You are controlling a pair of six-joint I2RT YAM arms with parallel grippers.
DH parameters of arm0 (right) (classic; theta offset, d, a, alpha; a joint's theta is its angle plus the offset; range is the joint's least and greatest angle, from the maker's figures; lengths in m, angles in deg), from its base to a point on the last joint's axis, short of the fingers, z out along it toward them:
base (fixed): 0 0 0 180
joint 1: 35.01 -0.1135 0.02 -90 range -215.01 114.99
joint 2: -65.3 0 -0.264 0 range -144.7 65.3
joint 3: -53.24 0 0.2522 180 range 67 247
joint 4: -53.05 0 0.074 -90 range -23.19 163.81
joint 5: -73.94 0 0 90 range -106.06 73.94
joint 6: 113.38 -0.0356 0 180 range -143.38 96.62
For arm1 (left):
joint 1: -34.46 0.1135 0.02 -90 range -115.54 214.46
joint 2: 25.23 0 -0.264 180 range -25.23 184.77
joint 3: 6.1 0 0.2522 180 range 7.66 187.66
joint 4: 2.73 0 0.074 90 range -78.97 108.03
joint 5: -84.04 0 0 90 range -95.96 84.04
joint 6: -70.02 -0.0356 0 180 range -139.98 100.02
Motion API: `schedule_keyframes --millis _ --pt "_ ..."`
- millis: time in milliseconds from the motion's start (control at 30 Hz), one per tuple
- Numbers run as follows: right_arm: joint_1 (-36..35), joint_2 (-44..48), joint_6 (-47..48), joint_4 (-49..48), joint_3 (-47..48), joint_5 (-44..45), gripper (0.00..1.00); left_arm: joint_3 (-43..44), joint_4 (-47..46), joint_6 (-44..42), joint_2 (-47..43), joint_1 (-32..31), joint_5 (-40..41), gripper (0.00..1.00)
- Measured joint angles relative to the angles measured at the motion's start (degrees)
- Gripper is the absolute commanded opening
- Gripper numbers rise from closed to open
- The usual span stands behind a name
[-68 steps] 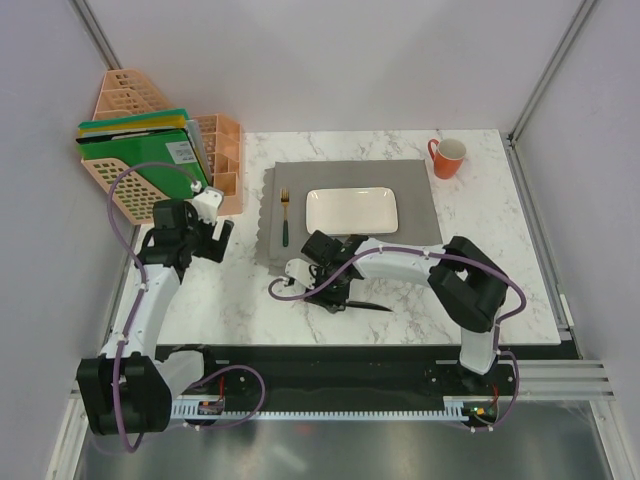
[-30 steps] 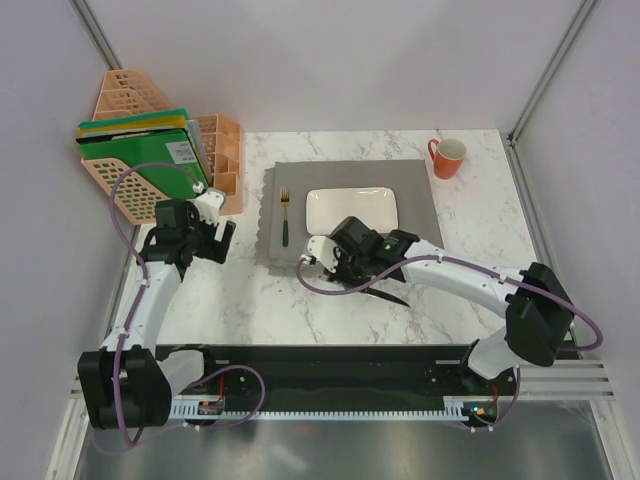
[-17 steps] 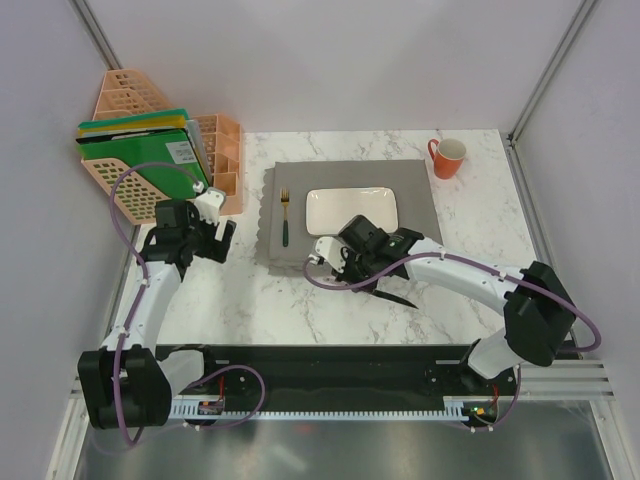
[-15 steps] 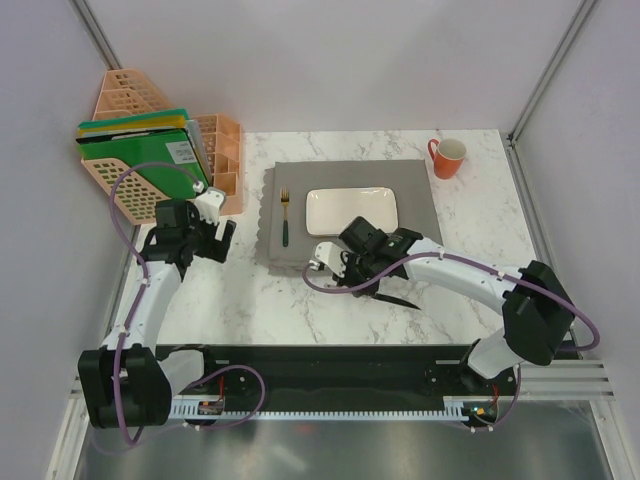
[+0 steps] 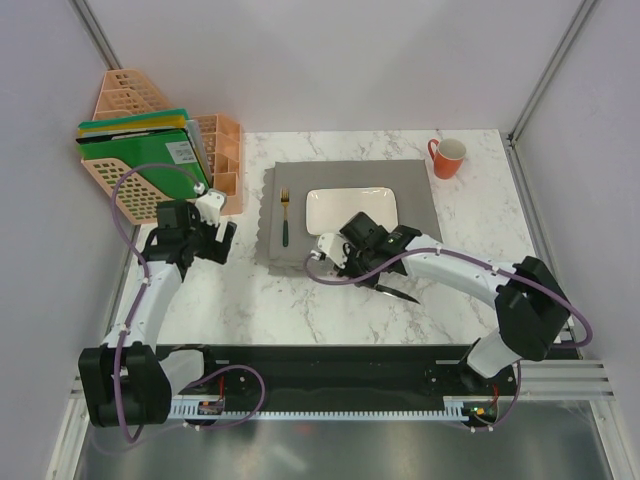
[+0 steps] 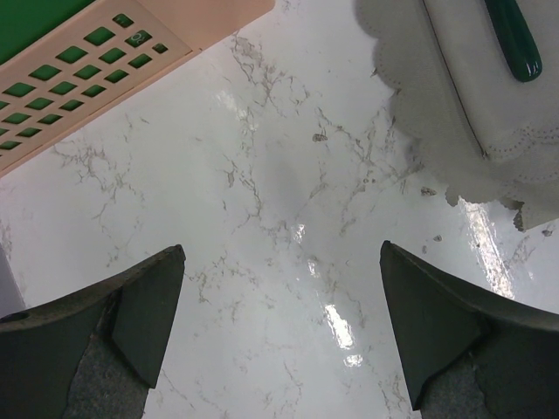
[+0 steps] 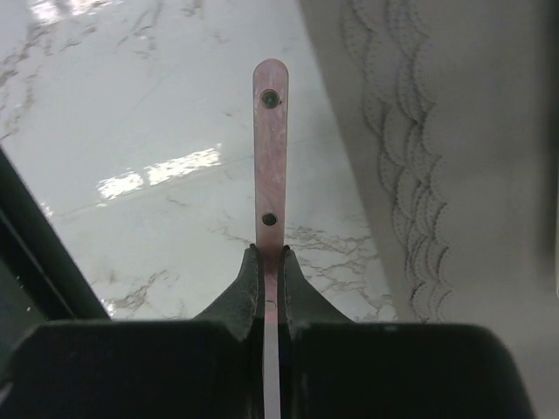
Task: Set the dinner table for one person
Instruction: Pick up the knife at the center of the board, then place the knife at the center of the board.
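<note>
— What sort of place is shown?
— A robotics lab cell: the dinner table (image 5: pixel 250 300) is enclosed by plain white panels (image 5: pixel 330 60) on metal posts (image 5: pixel 546 68), and robot arms (image 5: pixel 455 268) are bolted to a rail (image 5: pixel 340 408) along its near edge.

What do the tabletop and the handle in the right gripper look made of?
Dinner table: glossy white marble look with grey veins and lamp glare; stone or laminate, unclear. Knife handle in the right gripper: smooth pinkish strip, two rivets; metal or plastic, cannot tell.

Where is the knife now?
The knife is clamped in the right gripper; the top view shows it above the dinner table, by the near edge of the placemat.
</note>
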Motion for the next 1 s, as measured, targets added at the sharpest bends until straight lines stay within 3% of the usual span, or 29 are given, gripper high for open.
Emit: schedule_keyframes --millis 300,733,1000 --pt "6.1 4.0 -7.0 -9.7 -3.3 7.5 0.0 -1.0 -0.3 0.0 0.1 0.0 0.0 1.0" --pt "20.7 11.0 -10.6 -17.4 -4.5 14.6 0.0 -1.6 -1.3 0.0 0.5 0.0 -0.5 1.0" --pt "37.3 9.3 -10.4 -19.2 -6.3 13.3 0.0 -1.6 -1.6 0.0 0.9 0.0 -0.5 1.0"
